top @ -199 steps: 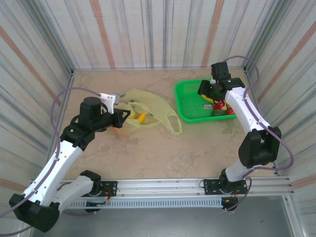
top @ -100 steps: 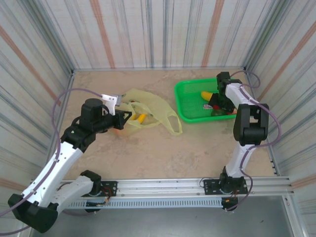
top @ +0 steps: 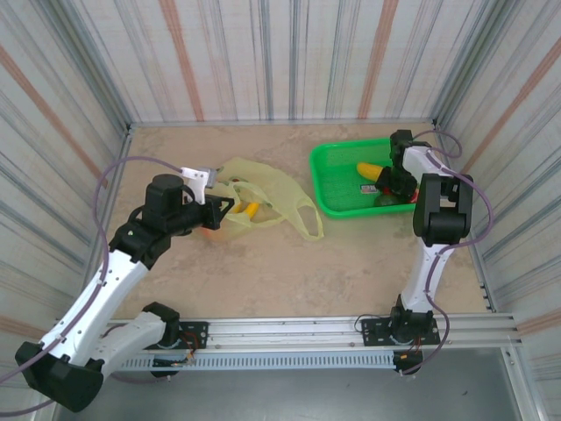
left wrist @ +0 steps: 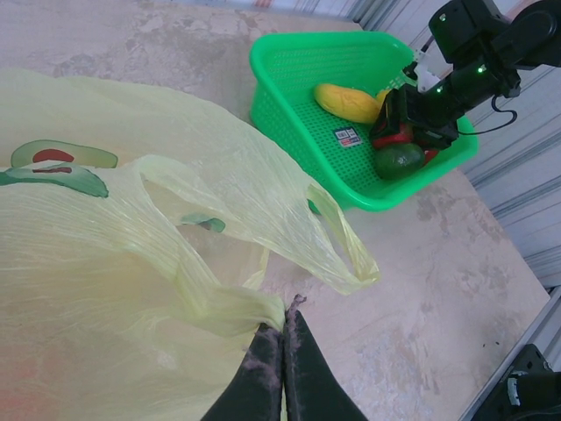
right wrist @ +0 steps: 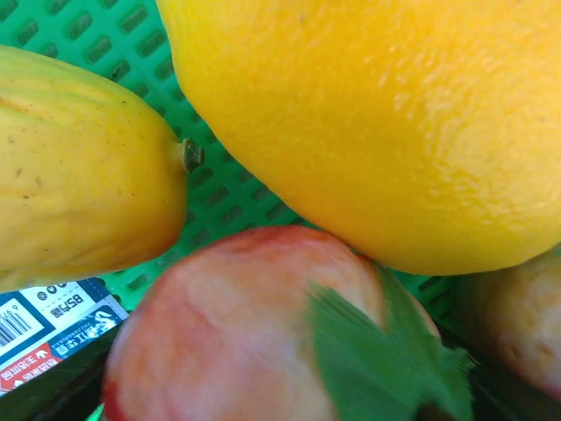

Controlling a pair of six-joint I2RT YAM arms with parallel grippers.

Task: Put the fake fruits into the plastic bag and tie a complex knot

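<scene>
Where its jaws meet, left hand (left wrist: pixel 282 320) pinches the plastic bag (left wrist: pixel 131 263).

A small label (right wrist: pixel 51 331) on the green basket (right wrist: pixel 105 39) floor shows a barcode, "BS" and Chinese characters too small to read.

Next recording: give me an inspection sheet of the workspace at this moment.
Surface: beige marbled table.
Job's things: bag crumpled, untied, a yellow fruit inside; more fruits in the basket.
Clutter: barcoded label in basket.
Hands: left hand shut on bag film; right hand down among basket fruits, opening unclear.
Cables: a cable loops along each arm.
Surroundings: striped walls.
</scene>
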